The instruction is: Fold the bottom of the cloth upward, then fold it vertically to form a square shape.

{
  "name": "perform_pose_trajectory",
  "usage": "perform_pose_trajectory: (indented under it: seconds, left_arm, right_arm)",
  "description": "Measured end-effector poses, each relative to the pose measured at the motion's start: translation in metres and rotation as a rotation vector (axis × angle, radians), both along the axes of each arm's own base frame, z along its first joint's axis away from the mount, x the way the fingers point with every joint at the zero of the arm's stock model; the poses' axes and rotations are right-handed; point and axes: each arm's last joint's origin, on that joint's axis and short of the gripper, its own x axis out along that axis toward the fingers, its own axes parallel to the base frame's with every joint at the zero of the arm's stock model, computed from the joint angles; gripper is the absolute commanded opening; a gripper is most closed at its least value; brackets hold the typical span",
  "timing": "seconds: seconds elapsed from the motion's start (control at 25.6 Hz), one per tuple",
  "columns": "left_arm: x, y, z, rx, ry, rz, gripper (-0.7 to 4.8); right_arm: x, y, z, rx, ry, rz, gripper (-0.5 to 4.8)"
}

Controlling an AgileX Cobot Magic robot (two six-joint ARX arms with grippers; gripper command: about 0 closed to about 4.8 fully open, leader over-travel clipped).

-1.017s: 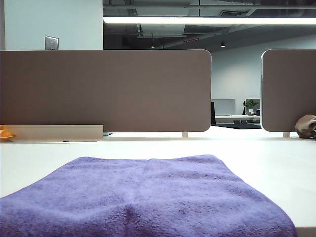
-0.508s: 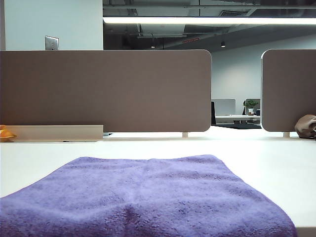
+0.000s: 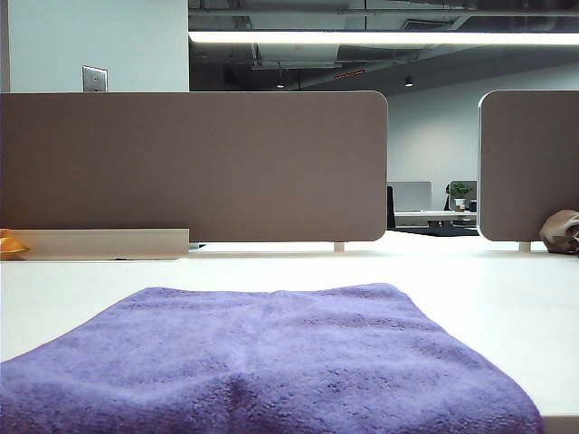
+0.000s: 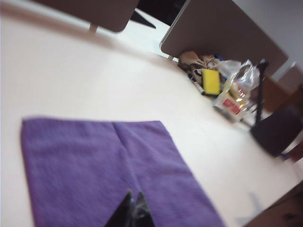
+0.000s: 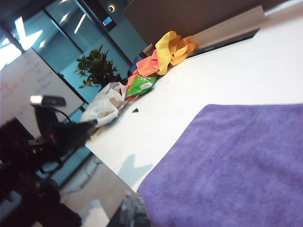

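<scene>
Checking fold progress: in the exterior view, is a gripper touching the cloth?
No. The cloth lies spread on the table with no gripper in that view.

The cloth [image 3: 271,362] — fuzzy, matt purple microfibre; the table [image 3: 488,289] — smooth, pale, faintly glossy.

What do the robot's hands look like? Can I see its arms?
Only bits show. In the left wrist view, the left gripper is two dark, pointed fingers pressed together. In the right wrist view, the right gripper is a dark, blurry tip. Dark arm parts and a cable are also visible.
</scene>
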Motion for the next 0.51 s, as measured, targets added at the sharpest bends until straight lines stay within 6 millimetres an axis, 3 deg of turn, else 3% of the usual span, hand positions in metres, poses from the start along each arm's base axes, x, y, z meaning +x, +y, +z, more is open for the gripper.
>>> perform_pose_trajectory:
  seconds: [0.16, 0.51]
  left_arm:
    - [-0.001, 0.000, -0.005, -0.161, 0.193, 0.010, -0.06]
    - [-0.008, 0.000, -0.031, -0.176, 0.489, 0.030, -0.06]
  right_arm:
    - [0.000, 0.000, -0.001, 0.051, 0.083, -0.006, 0.00]
    - [0.000, -0.004, -0.033, 0.051, 0.470, -0.216, 0.01]
